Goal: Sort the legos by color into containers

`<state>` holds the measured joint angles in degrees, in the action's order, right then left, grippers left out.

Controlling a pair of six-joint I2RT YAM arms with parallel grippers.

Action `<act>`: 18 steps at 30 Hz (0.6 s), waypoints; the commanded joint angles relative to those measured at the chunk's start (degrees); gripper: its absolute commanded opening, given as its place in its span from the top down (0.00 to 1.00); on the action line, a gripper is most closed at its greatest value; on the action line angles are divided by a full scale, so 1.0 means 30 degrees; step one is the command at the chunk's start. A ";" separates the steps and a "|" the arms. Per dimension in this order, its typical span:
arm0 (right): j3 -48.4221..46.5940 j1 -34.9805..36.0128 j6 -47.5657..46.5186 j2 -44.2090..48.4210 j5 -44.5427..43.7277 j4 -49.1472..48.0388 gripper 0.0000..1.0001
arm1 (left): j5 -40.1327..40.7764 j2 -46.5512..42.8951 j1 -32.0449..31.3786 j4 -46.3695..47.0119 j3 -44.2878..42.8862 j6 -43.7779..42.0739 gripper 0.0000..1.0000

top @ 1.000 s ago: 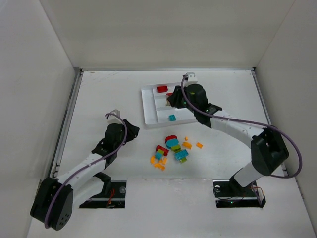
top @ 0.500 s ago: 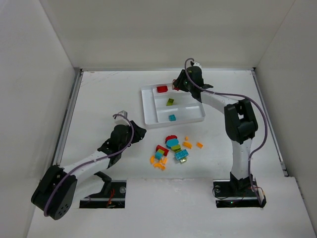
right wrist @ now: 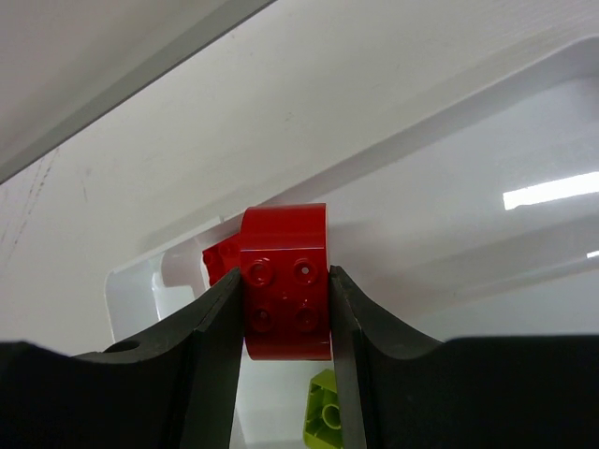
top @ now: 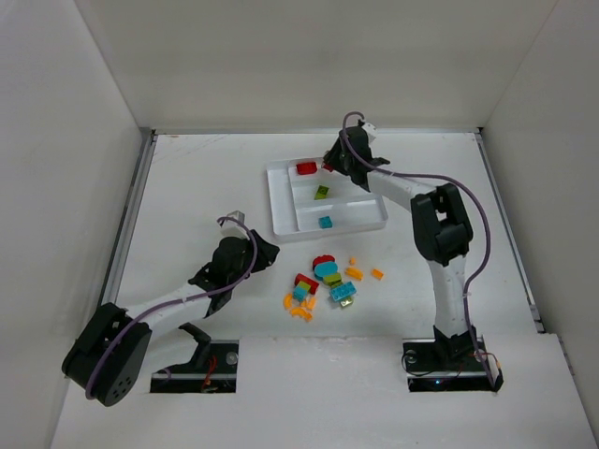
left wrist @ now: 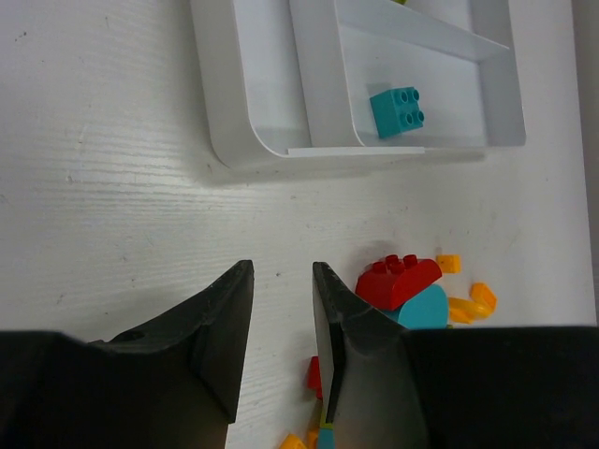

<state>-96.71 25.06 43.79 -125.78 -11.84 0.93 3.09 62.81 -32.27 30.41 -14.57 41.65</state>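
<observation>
The right gripper (right wrist: 285,279) holds a red plastic brick with one rounded side (right wrist: 284,238) tightly between its two fingers (right wrist: 215,327). It is above the far slot of the white rectangular plastic tray (top: 281,210), which lies toward the far edge of the desk (top: 206,187). A second red brick (top: 306,168) already lies in that slot. A lime green brick (top: 321,192) is in the middle slot and a teal-blue brick (top: 325,222) is in the near one.

The step in hand seems to be the release of the held brick into the red slot. To do it well, the gripper should come inside the slot walls, beside the lying red brick and not on top of it. It should also be low before it opens, because a brick that drops from high can bounce over the low wall into the green slot.

The left gripper (left wrist: 281,271) is empty, with only a narrow gap between its jaws. It is above bare desk, just left of the loose pile of red, orange, teal and green bricks (top: 323,281) near the middle of the desk. It probably must open wider before it takes one.
</observation>
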 commanded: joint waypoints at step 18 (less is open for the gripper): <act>0.7584 0.2058 -0.3134 0.7461 -0.1037 -0.3030 0.52 | 0.0082 -0.1188 0.0283 -0.0059 -0.0212 0.0092 0.71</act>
<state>-79.77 28.21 40.95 -113.14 -15.22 -1.10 3.09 61.23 -32.12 29.95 -14.57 41.89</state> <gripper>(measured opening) 0.511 0.291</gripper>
